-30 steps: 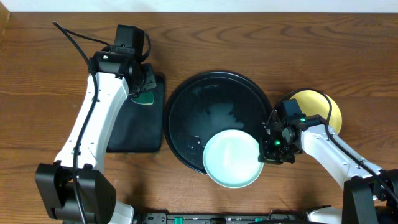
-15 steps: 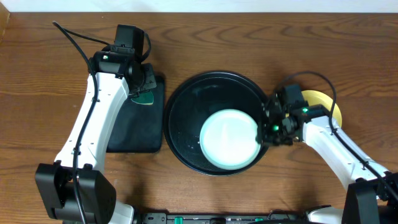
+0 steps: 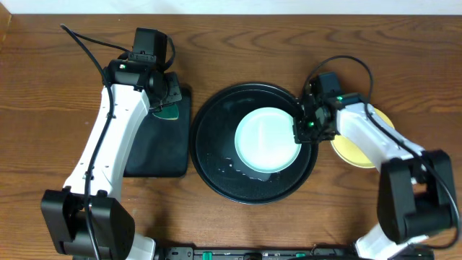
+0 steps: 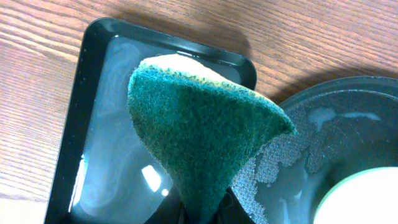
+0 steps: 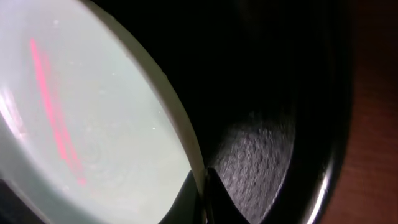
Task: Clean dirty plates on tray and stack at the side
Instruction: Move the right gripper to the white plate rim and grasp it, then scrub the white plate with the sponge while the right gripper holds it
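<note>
a: what is on the far left?

b: the left tool is shut tight on a green sponge. it hangs over the small black tray, which looks wet.

a: and next to that?

b: the big round tray sits in the middle of the surface. it has wet, soapy patches. one mint plate lies in its right half.

a: is someone holding that plate?

b: yes. the right tool pinches its right edge. in the right wrist view the rim goes in between the two tips.

a: which way does the plate point?

b: it is round, so it has no long side. its hollow side faces up, and it looks about flat. i cannot tell if the held edge is lifted a bit.

a: what is on the far right?

b: the yellow plate rests on the surface just beside the big tray, partly under the right arm.

a: so how much is done?

b: i think the yellow one is done and put aside. the mint one is not stacked yet. i cannot tell if it is clean. i see only two plates.
</note>
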`<action>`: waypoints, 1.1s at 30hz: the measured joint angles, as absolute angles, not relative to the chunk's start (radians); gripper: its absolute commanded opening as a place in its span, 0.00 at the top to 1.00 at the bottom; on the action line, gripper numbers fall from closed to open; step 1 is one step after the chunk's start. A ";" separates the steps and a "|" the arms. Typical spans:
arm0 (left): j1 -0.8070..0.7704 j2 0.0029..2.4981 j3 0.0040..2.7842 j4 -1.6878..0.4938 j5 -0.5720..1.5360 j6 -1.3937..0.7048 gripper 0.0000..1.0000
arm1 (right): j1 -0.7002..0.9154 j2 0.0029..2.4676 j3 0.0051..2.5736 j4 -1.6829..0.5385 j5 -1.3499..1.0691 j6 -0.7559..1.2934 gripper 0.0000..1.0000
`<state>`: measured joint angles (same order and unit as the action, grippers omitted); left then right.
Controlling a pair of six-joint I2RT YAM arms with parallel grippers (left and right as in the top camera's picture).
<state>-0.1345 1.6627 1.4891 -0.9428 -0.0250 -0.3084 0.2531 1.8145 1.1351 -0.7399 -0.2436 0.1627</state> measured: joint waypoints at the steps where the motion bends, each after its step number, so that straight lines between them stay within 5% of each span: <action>1: -0.134 1.663 1.489 -0.943 -0.020 -0.308 0.93 | 0.253 1.830 1.145 -0.740 -0.244 0.149 0.92; 4: -0.134 1.663 1.481 -0.934 0.012 -0.308 0.93 | 0.265 1.852 1.159 -0.741 -0.242 0.114 0.76; 6: -0.135 1.663 1.468 -0.925 0.029 -0.308 0.93 | 0.279 1.855 1.161 -0.742 -0.242 0.095 0.53; 9: -0.140 1.663 1.443 -0.904 0.048 -0.309 0.93 | 0.299 1.855 1.162 -0.734 -0.243 0.075 0.42; 24: -0.327 1.677 1.416 -0.835 0.073 -0.308 0.93 | 0.253 1.857 1.164 -0.715 -0.276 0.304 0.56; 33: -0.377 1.767 1.414 -0.829 0.073 -0.308 0.93 | 0.278 1.857 1.157 -0.703 -0.236 0.352 0.76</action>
<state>-0.3771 1.7668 1.4143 -0.8288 0.0727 -0.3084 0.2775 1.8568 1.1572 -0.7029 -0.2363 0.3519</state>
